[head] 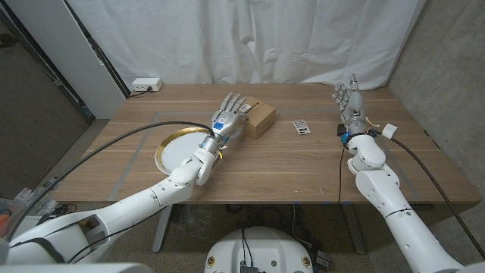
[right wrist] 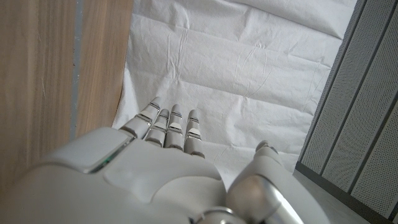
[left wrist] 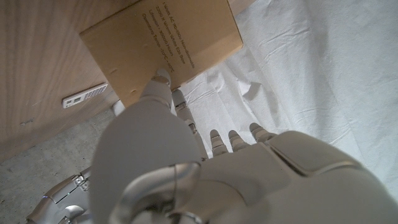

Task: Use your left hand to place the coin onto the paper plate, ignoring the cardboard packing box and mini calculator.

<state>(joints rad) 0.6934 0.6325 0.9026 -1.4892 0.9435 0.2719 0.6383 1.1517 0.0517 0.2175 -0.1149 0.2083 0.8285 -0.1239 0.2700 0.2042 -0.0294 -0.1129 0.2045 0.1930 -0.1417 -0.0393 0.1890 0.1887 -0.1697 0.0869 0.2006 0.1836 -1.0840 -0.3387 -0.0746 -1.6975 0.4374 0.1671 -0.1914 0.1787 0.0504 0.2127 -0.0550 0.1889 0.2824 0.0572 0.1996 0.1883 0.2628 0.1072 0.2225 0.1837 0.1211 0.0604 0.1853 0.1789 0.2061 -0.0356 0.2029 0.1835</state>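
While the white robot left hand [head: 229, 108] hung over the middle of the long brown wooden table [head: 303, 163], its fingers were spread apart and it held nothing. It was just beside the small brown cardboard packing box [head: 259, 119], and its fingertips nearly reached the box's near edge. The round white paper plate with a gold rim [head: 171, 148] lay close by, on the left arm's outer side, and it looked bare. The little grey mini calculator [head: 301, 127] lay past the box, toward the right arm.

I could not find the coin. It was too small to see, or the hand or the box hid it.

My guess was that the job had only just started, and the hand was reaching for the coin. Next, the hand would need to come down, pinch the coin softly, and carry it sideways to the plate without bumping the box.

The white robot right hand [head: 346, 101] stood far off near the table's right edge, fingers straight, close together, holding nothing.
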